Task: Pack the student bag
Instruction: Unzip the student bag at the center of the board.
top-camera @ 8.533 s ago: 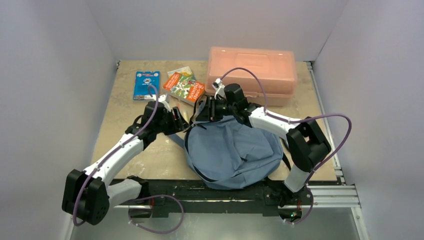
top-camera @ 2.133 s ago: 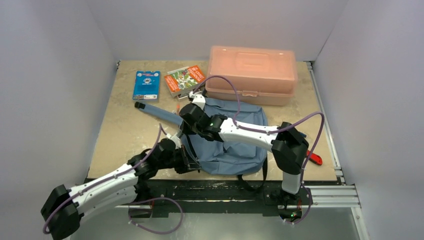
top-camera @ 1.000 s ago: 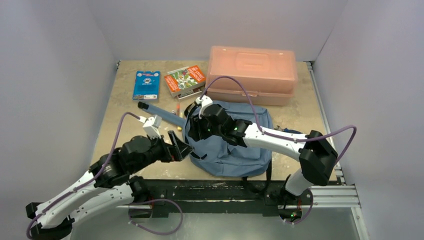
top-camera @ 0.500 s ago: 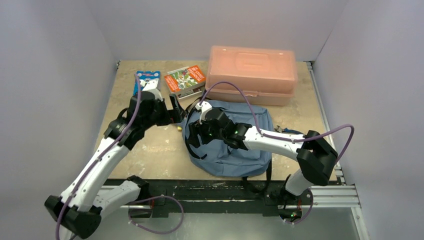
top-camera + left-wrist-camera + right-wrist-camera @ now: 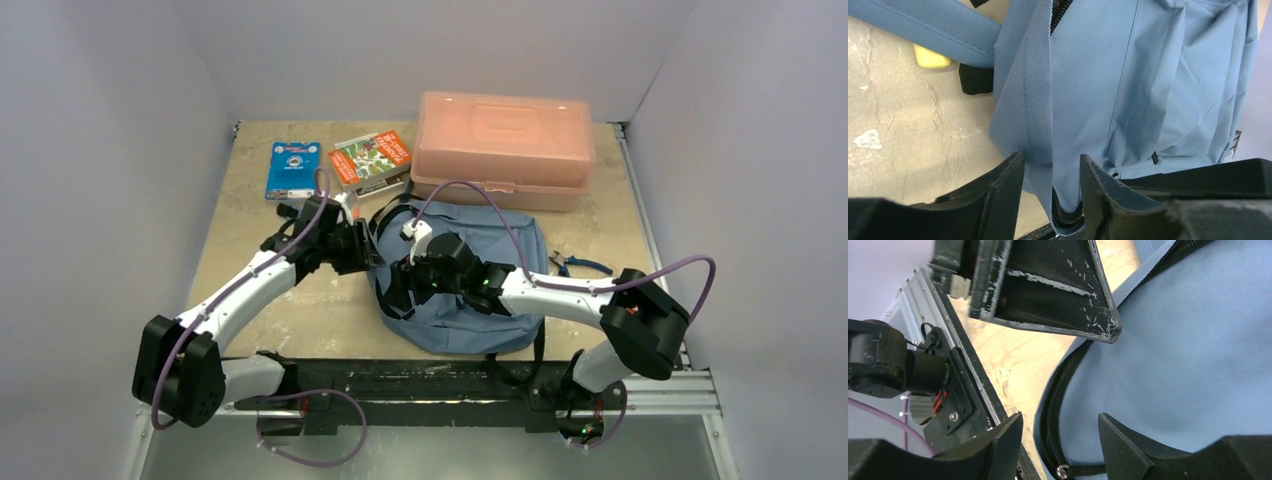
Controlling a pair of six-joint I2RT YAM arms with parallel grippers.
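No legible text.
Print on the blue card (image 5: 294, 170) and orange-green booklet (image 5: 372, 160) at far left is too small.

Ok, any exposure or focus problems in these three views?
Top external: even, soft light, no glare, slightly soft detail. Left wrist: student bag weave crisp, left gripper dark and blurred at the bottom edge. Right wrist: table strip washed out warm yellow, bag fabric well exposed.
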